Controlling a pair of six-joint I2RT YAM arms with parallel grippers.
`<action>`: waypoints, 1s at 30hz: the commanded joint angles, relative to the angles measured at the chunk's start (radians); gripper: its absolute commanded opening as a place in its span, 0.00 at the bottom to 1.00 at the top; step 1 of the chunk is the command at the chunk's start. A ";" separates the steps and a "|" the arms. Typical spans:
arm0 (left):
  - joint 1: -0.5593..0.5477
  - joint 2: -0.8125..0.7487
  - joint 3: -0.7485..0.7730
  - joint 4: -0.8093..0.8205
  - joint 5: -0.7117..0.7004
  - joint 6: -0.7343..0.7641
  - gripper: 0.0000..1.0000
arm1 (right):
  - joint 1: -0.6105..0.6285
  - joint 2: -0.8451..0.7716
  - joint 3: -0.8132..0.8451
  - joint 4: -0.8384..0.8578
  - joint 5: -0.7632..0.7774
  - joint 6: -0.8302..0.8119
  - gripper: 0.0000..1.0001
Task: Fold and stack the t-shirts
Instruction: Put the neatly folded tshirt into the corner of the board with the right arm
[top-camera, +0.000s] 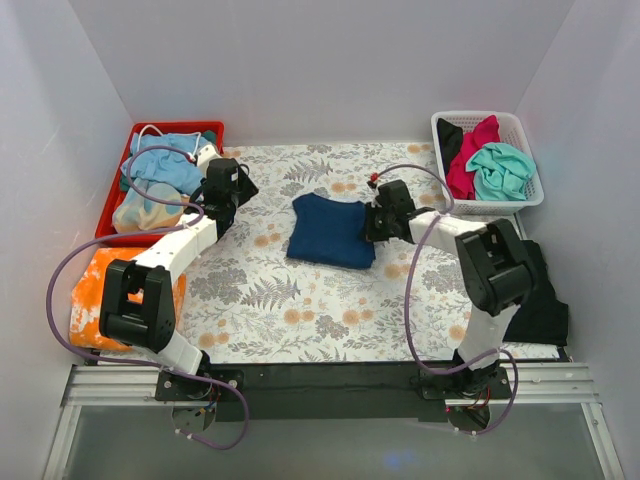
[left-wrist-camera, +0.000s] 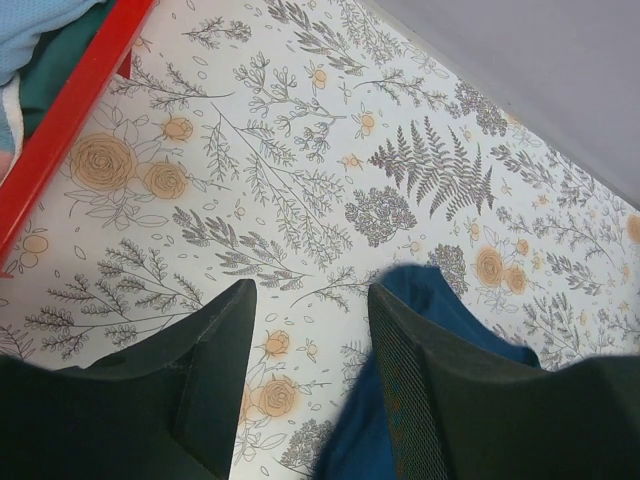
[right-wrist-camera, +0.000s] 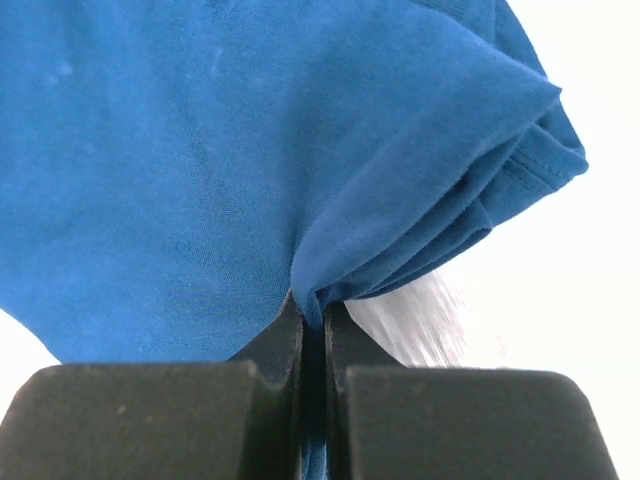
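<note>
A folded navy-blue t-shirt (top-camera: 331, 230) lies in the middle of the flowered table cloth (top-camera: 300, 310). My right gripper (top-camera: 377, 222) is shut on its right edge; in the right wrist view a pinch of blue cloth (right-wrist-camera: 250, 170) sits between the closed fingers (right-wrist-camera: 270, 350). My left gripper (top-camera: 238, 190) is open and empty, left of the shirt, near the red bin. In the left wrist view its fingers (left-wrist-camera: 225, 340) frame bare cloth, with the shirt's edge (left-wrist-camera: 440, 300) behind the right finger. Magenta (top-camera: 470, 160) and teal (top-camera: 500, 170) shirts lie in the white basket. A black shirt (top-camera: 540, 300) lies at the right edge.
A red bin (top-camera: 118, 185) at the back left holds pale blue and cream clothes. A white basket (top-camera: 525, 130) stands at the back right. An orange and white cloth (top-camera: 90, 300) lies at the left edge. White walls close in three sides.
</note>
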 joint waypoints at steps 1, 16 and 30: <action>0.006 -0.056 -0.015 0.010 -0.009 0.001 0.47 | -0.006 -0.195 -0.090 -0.351 0.156 -0.112 0.01; 0.006 -0.079 -0.024 0.027 0.052 -0.012 0.47 | -0.110 -0.706 -0.170 -0.809 0.590 -0.120 0.01; 0.006 -0.098 -0.020 0.079 0.150 -0.032 0.47 | -0.440 -0.561 0.016 -0.885 0.862 -0.143 0.01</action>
